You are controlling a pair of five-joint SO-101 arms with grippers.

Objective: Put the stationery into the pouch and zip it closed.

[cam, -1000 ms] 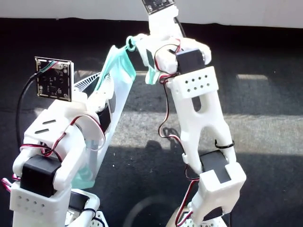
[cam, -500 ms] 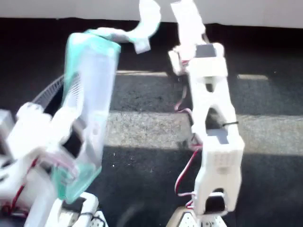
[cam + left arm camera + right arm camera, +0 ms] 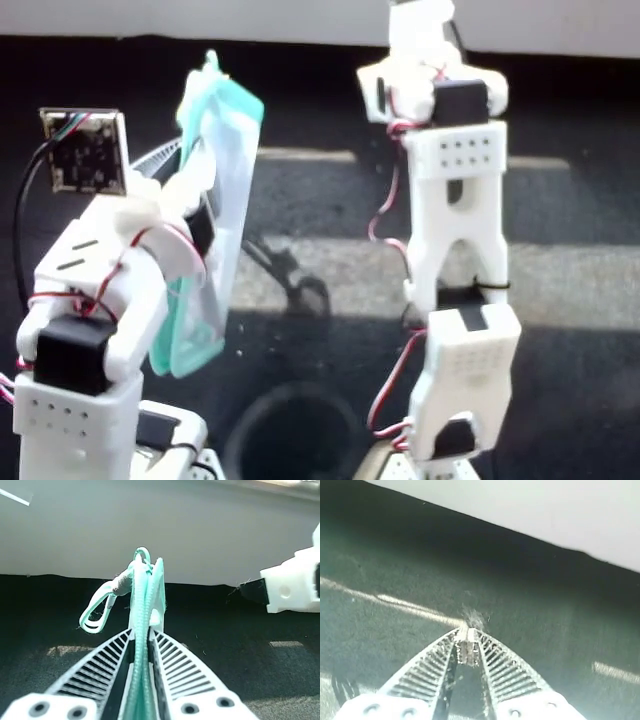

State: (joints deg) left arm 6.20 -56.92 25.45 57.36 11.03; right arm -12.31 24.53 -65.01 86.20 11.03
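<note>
Withdrawn from the pouch's top over the last second, the right arm now stands apart, and the pouch (image 3: 225, 150) has swung from a lean to near upright.

Nearest, the left claw (image 3: 141, 636) is clamped on the pouch's edge and holds it over the left side of the tabletop (image 3: 330, 265). Whether its lower end touches, I cannot tell. The zip pull (image 3: 96, 614) hangs at the pouch's far end. Contents not discernible.

Farther off, toward the far edge, the right claw (image 3: 468, 636) is closed on nothing.

Judgement: zipping appears done or nearly so. The next move calls for lowering the pouch flat without twisting it, then releasing.
</note>
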